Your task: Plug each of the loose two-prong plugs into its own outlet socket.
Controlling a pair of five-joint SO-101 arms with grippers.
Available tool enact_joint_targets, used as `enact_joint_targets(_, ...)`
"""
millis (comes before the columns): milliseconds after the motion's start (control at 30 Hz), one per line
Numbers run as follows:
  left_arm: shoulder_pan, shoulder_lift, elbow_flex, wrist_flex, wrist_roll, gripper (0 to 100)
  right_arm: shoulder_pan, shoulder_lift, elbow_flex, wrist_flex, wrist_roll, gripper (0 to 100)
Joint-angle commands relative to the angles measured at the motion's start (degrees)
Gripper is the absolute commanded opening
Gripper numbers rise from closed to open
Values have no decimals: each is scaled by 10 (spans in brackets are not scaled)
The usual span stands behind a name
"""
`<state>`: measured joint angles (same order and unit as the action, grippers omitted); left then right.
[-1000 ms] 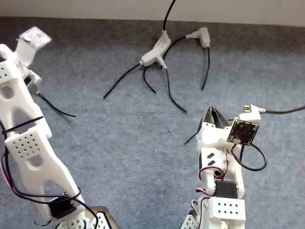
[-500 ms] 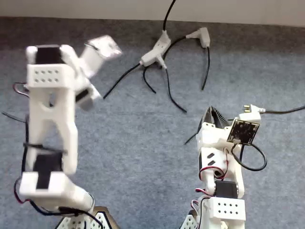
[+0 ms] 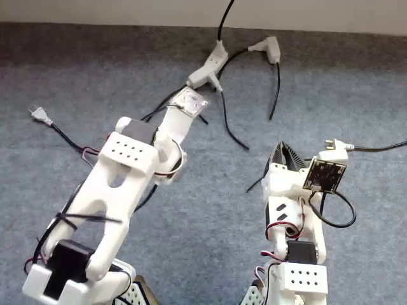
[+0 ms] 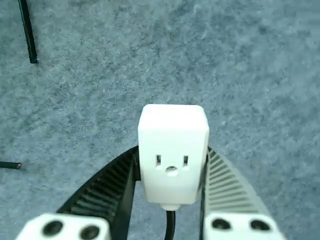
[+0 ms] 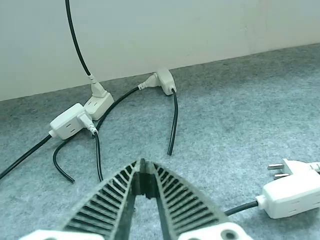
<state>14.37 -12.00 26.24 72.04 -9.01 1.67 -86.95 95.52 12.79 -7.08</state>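
Grey carpet point(image 4: 250, 60) below — outlet socket point(image 4: 173, 150) clamped between left fingers point(image 4: 227, 185).

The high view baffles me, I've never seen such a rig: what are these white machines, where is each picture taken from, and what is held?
These are two small robot arms, left and right, each ending in a gripper. The high view looks down from a fixed camera; the other two pictures come from cameras on the arms' wrists. The left gripper is shut on a white outlet socket. The right gripper is shut and empty. On the grey surface lie a white pronged plug by the right arm, a small two-prong plug at the high view's left edge, and more white connectors on black cords at the back.
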Motion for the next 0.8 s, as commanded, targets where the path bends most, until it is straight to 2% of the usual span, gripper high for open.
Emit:
enact_joint_targets(0, 11, 31, 22, -69, 83, 28, -4, -9, 79, 0, 5, 8)
enact_joint_targets(100, 10, 78, 22, -91, 149, 60, -4, -9, 79, 0, 4, 8)
enact_joint_targets(300, 10, 130, 22, -96, 167, 128, -11, -9, 79, 0, 6, 8)
enact_joint_targets(433, -2, 131, 24, -92, 226, 172, -21, -9, 80, 0, 7, 8)
enact_joint_targets(767, -9, 131, 21, -91, 229, 258, -21, -9, 80, 1, 7, 8)
